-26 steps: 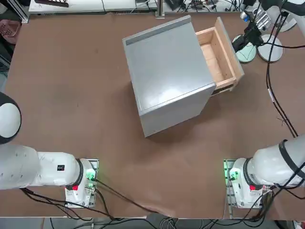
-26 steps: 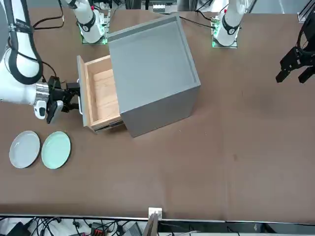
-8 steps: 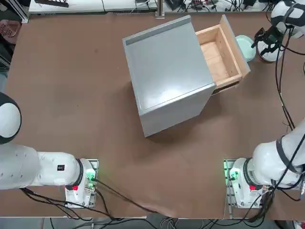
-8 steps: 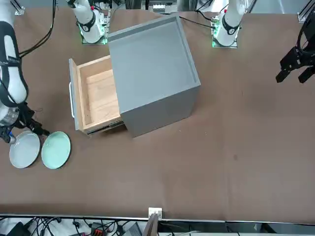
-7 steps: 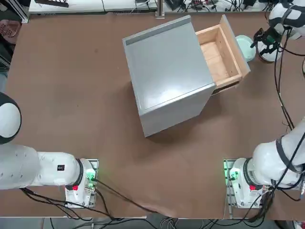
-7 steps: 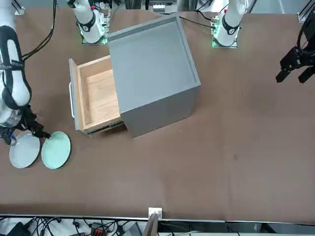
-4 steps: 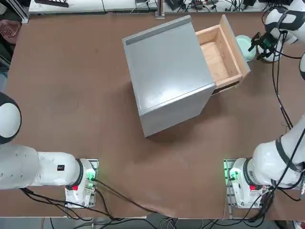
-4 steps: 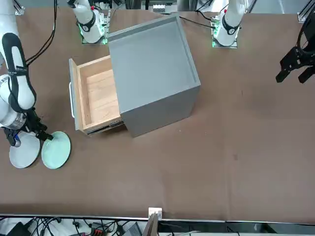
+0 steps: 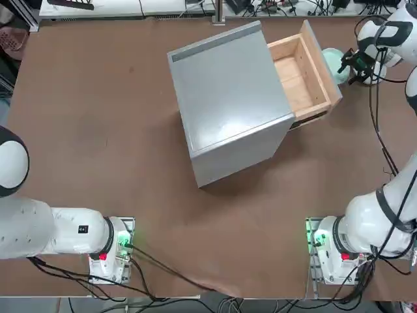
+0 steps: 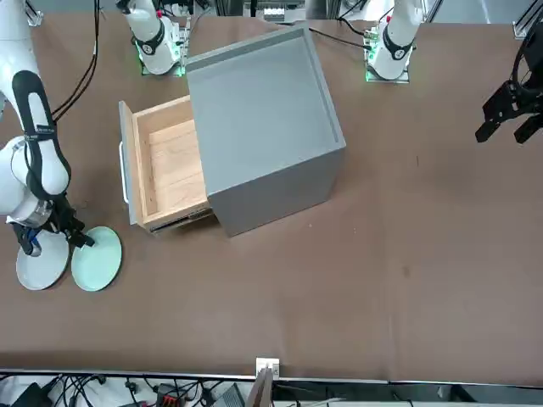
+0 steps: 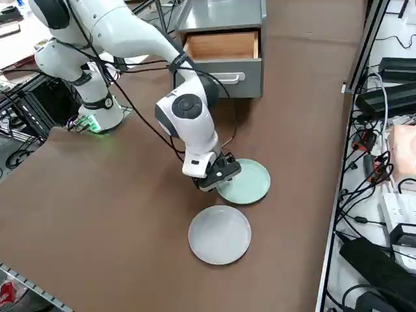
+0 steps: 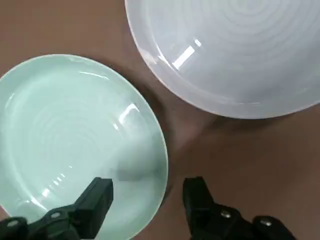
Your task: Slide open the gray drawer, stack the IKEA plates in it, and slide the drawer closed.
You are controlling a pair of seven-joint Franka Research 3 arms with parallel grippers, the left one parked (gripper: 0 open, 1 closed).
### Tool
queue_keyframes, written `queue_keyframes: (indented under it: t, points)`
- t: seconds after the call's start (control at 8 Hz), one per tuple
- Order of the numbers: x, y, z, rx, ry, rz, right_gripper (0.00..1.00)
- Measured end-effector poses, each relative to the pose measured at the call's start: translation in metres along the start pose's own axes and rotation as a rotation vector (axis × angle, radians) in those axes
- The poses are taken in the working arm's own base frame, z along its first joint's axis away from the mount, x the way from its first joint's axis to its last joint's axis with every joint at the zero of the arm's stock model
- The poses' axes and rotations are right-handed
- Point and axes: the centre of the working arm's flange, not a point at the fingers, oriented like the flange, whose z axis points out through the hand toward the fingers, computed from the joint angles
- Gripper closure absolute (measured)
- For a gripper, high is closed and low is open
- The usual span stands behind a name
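I see the mint plate point(image 12: 75, 135) flat on the worktop point(image 10: 407, 254) beside the white plate point(image 12: 235, 50), near the pulled-out gray drawer point(image 10: 161, 165). My right gripper point(image 12: 150, 195) straddles its rim, fingers apart.

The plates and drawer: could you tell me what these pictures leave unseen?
- Top view: white plate hidden by the arm; mint plate partly behind the drawer front.
- Right side view: drawer floor hidden by its front panel.
- Wrist view: both plates cut off by edges; open right hand straddles the mint rim, contact unclear.
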Motion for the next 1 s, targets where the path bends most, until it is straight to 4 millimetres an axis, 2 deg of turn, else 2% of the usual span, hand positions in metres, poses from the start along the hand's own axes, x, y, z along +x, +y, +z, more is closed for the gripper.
queue_keyframes:
  t: [0.25,0.5,0.62,0.75,0.88,1.0]
  points:
    - [0.000,0.002,0.008,-0.003,-0.001,0.003,0.20]
    - [0.000,0.003,0.013,-0.003,0.004,0.004,0.34]
    - [0.001,0.003,0.011,-0.004,0.009,0.002,0.56]
    - [0.002,0.003,0.009,-0.007,0.014,-0.014,0.81]
    - [0.005,0.004,0.006,-0.007,0.022,-0.041,0.98]
    - [0.009,0.007,-0.003,-0.004,0.034,-0.069,1.00]
